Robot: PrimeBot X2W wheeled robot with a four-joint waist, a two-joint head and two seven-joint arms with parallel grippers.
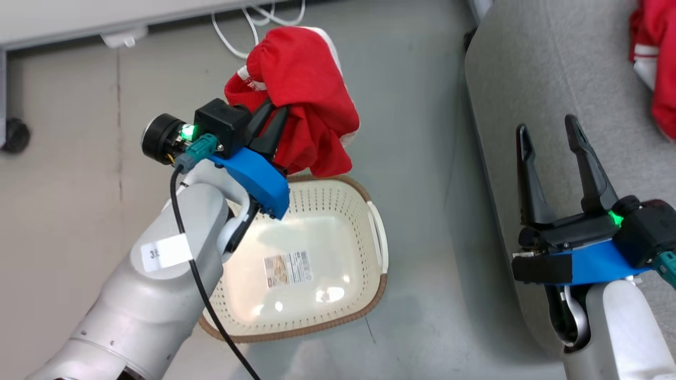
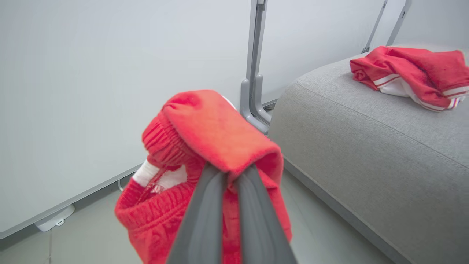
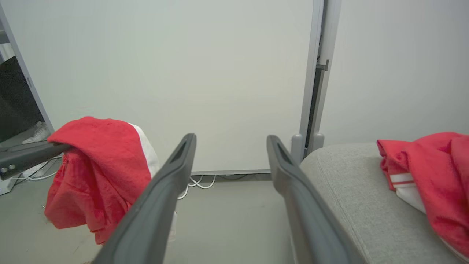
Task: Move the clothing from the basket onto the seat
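closed on a fold of one red garment (image 1: 306, 79), the left gripper (image 1: 275, 111) is held above the far rim of the basket (image 1: 338, 203), in which only a label (image 1: 288, 268) is left. the other red garment (image 1: 657, 63) is already laid on the seat (image 1: 528, 79), far right. the right gripper (image 1: 546, 129) is spread wide and empty by the seat's left edge. the fabric is judged light, soft and limp; a thick gathered fold, like the ribbed waistband, is best gripped.
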